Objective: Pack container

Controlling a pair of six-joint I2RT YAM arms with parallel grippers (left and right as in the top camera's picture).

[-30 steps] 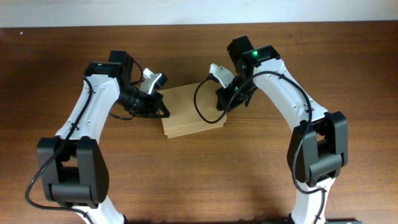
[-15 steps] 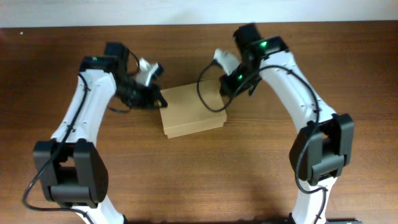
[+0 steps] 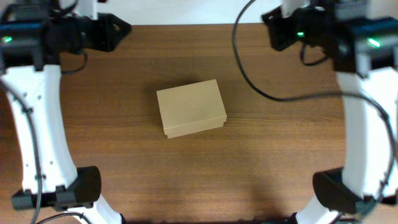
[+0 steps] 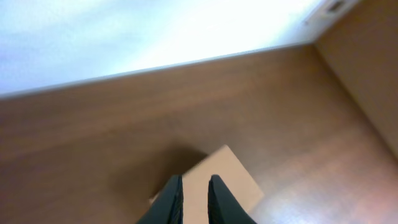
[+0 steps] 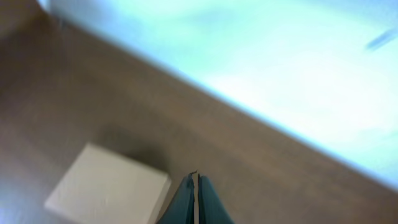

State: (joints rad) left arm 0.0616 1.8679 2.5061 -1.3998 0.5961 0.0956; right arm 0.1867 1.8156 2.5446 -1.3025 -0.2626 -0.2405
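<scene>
You are leaving the small tan-brown cardboard box point(image 3: 191, 107) resting on the brown wooden table point(image 3: 280, 155) with its flap lid lying flat and shut, which I judge is marking the packing as done. Your left gripper point(image 4: 194, 200) is hanging high to the left of the box, fingers narrowly parted and empty. Your right gripper point(image 5: 197, 199) is hanging high to its right, fingers pressed together and empty, both well apart from it, likely to avoid disturbing it.
</scene>
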